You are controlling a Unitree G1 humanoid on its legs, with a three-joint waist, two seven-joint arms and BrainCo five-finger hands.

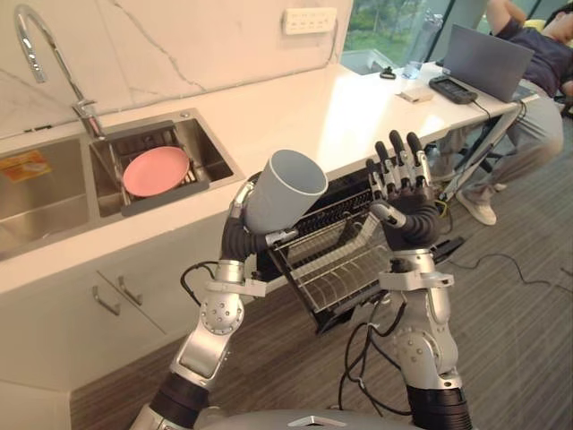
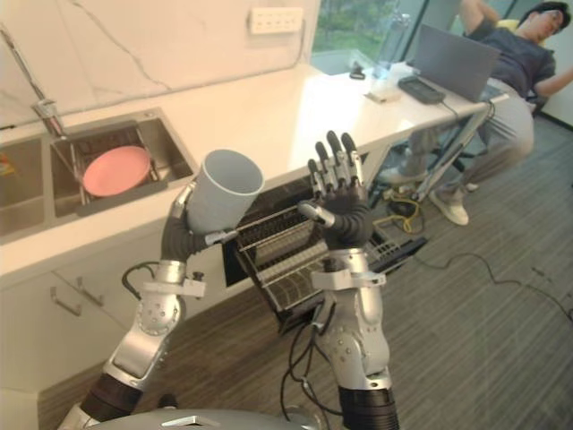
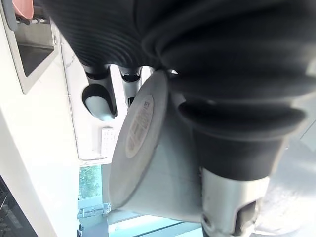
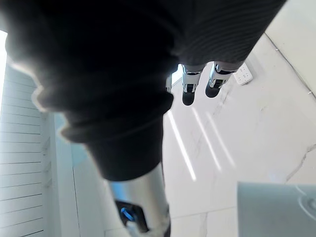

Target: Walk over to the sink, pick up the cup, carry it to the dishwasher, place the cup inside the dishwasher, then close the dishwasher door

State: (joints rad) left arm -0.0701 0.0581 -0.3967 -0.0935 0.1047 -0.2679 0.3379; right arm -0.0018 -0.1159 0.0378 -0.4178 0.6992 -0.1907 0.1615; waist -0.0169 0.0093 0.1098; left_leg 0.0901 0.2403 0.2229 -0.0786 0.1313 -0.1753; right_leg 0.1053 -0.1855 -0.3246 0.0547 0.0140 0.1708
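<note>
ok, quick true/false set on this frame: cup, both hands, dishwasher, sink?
1. The left hand is shut on the cup. True.
2. The right hand holds a plate. False: its fingers are straight and it holds nothing.
3. The dishwasher rack is pulled out. True.
4. The cup already sits in the dishwasher rack. False: it is held in the air above it.
5. A pink plate lies in the sink. True.
</note>
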